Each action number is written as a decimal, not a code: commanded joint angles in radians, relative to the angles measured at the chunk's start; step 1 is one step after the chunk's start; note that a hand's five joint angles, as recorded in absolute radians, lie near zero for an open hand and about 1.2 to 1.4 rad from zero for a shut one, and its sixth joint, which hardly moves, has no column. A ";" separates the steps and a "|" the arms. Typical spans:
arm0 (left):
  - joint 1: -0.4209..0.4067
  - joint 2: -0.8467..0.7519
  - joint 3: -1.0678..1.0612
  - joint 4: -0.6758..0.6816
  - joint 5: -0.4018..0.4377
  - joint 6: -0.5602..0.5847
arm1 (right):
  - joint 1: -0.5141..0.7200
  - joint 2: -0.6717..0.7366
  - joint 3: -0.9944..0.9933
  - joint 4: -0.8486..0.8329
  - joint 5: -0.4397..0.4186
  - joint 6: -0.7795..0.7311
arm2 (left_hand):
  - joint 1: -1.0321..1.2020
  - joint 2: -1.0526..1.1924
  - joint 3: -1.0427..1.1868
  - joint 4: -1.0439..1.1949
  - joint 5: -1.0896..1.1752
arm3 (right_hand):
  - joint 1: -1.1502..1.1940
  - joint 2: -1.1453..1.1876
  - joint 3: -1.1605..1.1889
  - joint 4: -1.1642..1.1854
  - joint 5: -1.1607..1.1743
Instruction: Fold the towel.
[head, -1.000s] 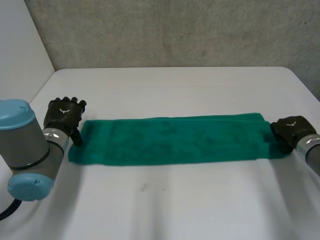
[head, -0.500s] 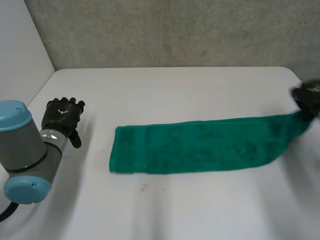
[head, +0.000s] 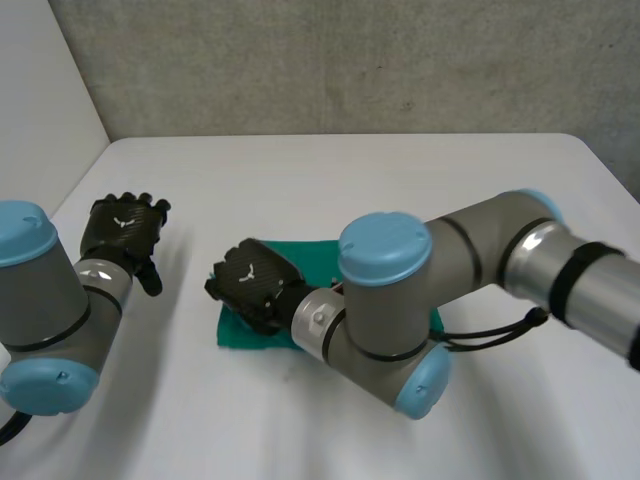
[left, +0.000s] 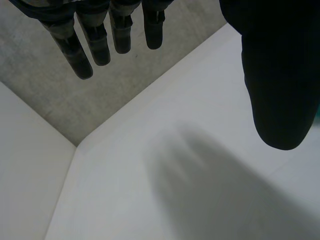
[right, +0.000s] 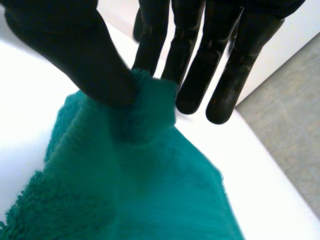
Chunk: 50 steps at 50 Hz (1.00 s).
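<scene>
Green towel (head: 247, 335) lies left of centre on the white table (head: 400, 180). Its visible parts run side to side across the robot's front, so the long axis reads left-right, though the right arm (head: 400, 300) reaches across and covers most of its length. The right hand (head: 256, 283) holds the towel's lifted right end above its left end. In the right wrist view the thumb presses a raised corner of cloth against one of the otherwise straight fingers (right: 150, 45), a pinch grip. That view also shows the fabric as thick terry with a fuzzy pile and a ragged looped edge, which the head view flattens to plain green. The left hand (head: 124, 232) is well apart from the towel, near the table's left edge. Its wrist view shows straight, spread fingers holding nothing above smooth bare tabletop. A rough grey wall (head: 350, 60) stands behind.
</scene>
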 joint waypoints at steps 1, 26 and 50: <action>-0.103 0.004 0.017 0.000 0.000 0.000 | 0.001 0.041 -0.063 0.051 0.184 0.005 | -0.029 -0.027 -0.039 -0.029 -0.047 | -0.767 -0.974 -0.982 -0.990 -0.962; -0.295 -0.171 0.173 -0.035 -0.009 -0.123 | -0.412 -0.261 0.607 -0.097 0.291 0.034 | -0.022 -0.021 -0.032 -0.023 -0.041 | -0.128 -0.336 -0.343 -0.351 -0.323; -0.212 0.069 -0.046 -0.179 -0.086 -0.138 | -0.082 -0.211 0.204 -0.007 0.274 0.023 | -0.028 -0.026 -0.038 -0.028 -0.046 | 0.429 0.222 0.215 0.207 0.235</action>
